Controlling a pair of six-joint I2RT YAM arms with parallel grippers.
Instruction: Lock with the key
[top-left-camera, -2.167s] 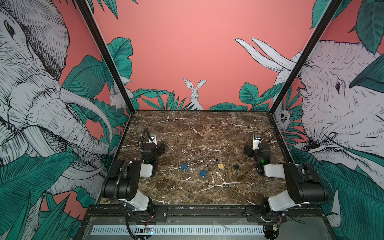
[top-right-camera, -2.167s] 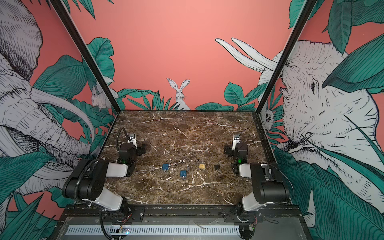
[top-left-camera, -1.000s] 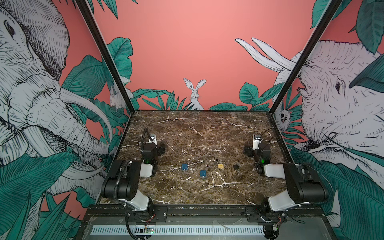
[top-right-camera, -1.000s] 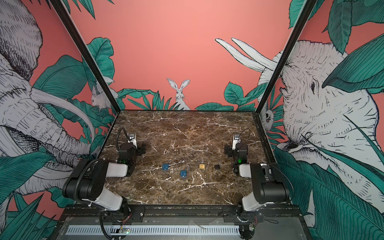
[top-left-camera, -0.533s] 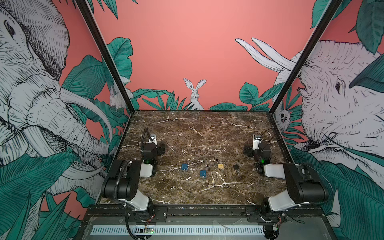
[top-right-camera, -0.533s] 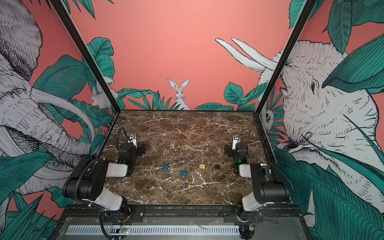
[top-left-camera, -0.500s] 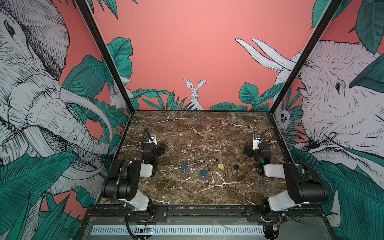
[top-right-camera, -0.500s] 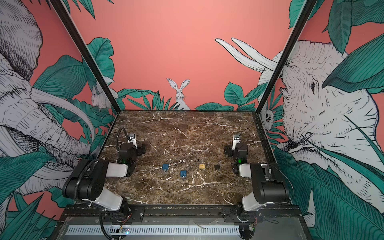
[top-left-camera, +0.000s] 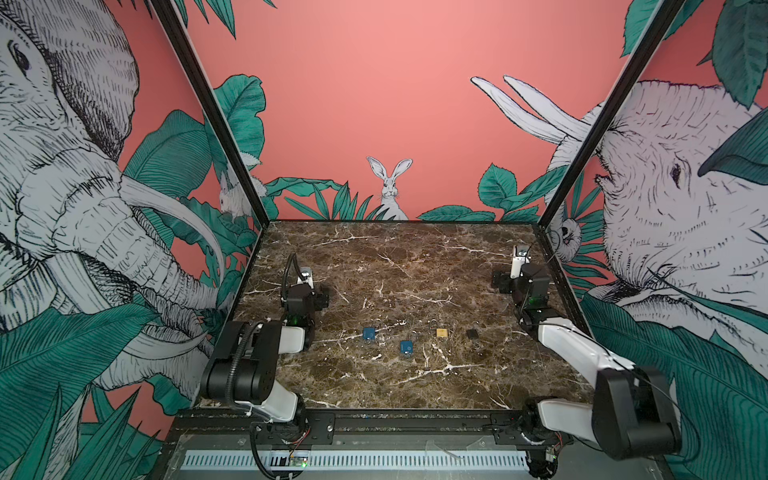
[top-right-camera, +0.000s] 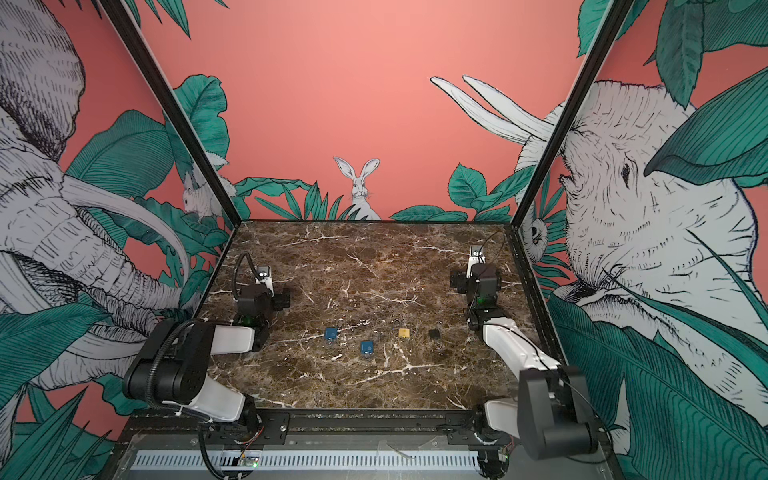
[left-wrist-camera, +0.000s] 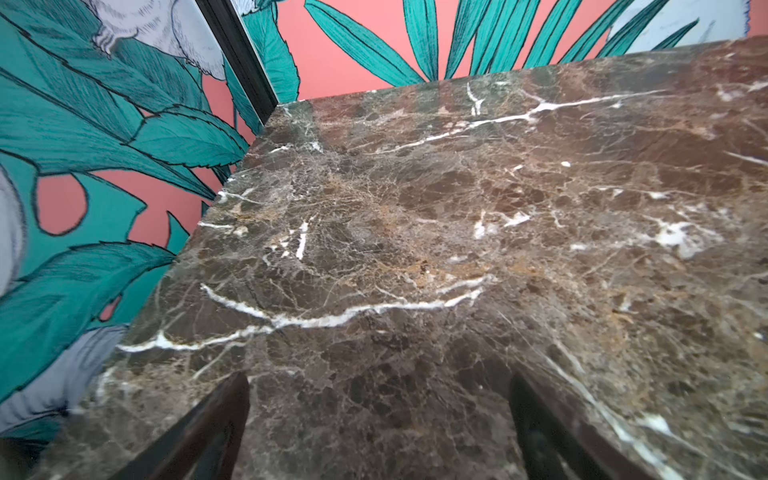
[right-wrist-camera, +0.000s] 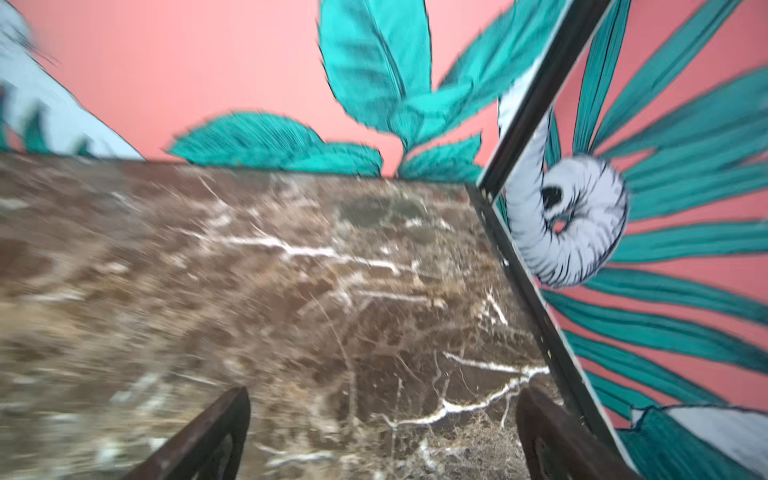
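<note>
In both top views lie padlocks (top-left-camera: 368, 333); wrist views show marble (left-wrist-camera: 415, 249).

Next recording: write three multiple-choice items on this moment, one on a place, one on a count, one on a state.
1. Relative to the yellow lock, the black lock lies: A. toward the right arm B. toward the left arm C. on top of it
2. Blue locks on the table: A. one B. two C. four
3. The left gripper and right gripper are: A. both shut B. both open, empty C. left open, right shut
A: black sits right of yellow in both top views. B: two blue bodies show. B: wrist views show both spread, empty.
</note>
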